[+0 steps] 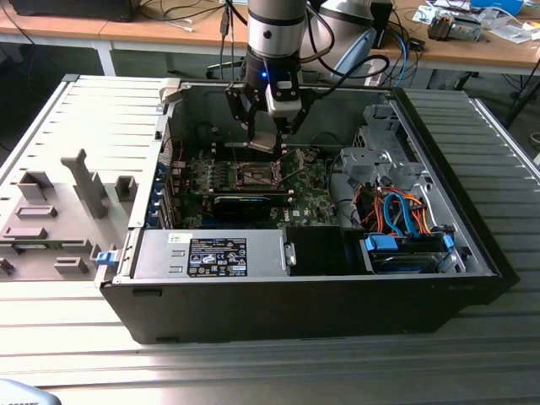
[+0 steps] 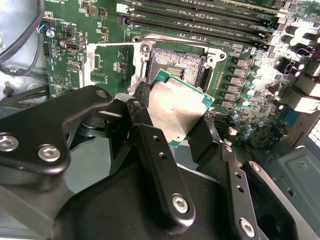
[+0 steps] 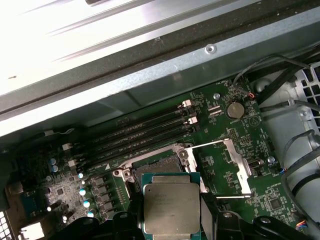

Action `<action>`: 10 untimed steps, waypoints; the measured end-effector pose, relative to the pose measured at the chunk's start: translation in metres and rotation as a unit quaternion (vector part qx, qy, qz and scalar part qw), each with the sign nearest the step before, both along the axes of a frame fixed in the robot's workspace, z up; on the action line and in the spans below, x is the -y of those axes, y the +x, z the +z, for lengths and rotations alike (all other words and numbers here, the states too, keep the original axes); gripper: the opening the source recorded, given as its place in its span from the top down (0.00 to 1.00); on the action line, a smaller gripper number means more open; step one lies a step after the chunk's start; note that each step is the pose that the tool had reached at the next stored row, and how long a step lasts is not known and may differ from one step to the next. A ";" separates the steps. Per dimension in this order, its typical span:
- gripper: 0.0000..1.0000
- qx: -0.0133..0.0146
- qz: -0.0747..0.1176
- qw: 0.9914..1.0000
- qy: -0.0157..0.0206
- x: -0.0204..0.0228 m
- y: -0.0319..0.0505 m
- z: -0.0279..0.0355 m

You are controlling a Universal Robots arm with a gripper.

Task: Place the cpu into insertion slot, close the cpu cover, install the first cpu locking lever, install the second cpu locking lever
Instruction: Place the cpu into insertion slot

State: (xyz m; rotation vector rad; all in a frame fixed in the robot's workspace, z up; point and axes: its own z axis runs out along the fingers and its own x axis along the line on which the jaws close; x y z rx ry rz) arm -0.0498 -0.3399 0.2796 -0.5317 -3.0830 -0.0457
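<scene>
We see the gripper clamped on the cpu, held just above the slot on the motherboard; the cover lies open beside the slot.

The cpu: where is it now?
The small square silvery cpu is clamped in the gripper above the dark-centred insertion slot, in the second wrist view.

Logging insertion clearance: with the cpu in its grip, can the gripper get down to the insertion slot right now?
Probably yes. The cpu cover stands open to one side, leaving the insertion slot bare, and nothing shows between it and the cpu held in the gripper.
</scene>
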 end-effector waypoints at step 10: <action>0.45 0.000 -0.003 1.000 0.000 0.0000 0.0000 -0.0002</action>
